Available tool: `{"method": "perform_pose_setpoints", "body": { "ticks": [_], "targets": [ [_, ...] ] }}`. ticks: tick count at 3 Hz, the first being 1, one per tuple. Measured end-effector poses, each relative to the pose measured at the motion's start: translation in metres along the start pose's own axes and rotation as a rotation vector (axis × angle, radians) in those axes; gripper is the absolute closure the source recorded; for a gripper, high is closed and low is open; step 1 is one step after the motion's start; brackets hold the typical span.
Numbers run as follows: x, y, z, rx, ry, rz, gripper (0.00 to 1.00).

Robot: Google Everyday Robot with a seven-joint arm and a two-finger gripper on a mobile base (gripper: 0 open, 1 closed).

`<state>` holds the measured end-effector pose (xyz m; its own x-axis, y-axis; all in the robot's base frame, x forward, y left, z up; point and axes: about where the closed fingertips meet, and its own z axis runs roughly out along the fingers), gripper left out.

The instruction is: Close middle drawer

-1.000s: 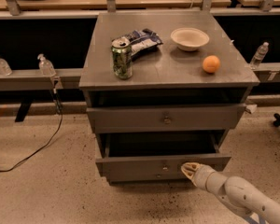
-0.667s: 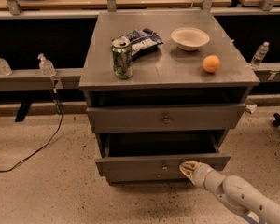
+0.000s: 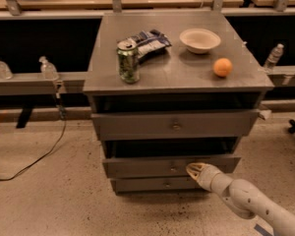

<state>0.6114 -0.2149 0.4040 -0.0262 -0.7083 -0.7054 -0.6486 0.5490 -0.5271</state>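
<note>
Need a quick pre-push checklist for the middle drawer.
1. Middle drawer shut: not ok, its front juts past the bottom drawer.
2. Claw at the correct drawer: ok, it is at the middle front, right of the knob.
3. Claw touching the front: ok.
4. Push centred: not ok, off to the right; the drawer may skew.
5. Drawer inside free of obstacles: cannot tell, too dark.
6. Can upright, bowl and orange settled on top: ok.

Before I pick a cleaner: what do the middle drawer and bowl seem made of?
The middle drawer looks like painted metal: flat, dull-grey, matte front. The bowl may be paper or plastic: matte off-white, thin rim. The gripper is at the drawer front, right of its knob.
</note>
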Motion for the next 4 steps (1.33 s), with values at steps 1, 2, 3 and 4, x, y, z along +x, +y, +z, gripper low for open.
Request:
{"method": "perform_pose_setpoints", "body": {
  "ticks": [1, 2, 3, 4],
  "targets": [
    [-0.001, -0.003, 0.004, 0.007, -0.003, -0.002, 1.00],
    [-0.005, -0.014, 0.020, 0.030, -0.012, -0.009, 1.00],
    [-0.009, -0.024, 0.034, 0.049, -0.018, -0.017, 1.00],
    [-0.009, -0.024, 0.034, 0.049, -0.018, -0.017, 1.00]
  ]
}}
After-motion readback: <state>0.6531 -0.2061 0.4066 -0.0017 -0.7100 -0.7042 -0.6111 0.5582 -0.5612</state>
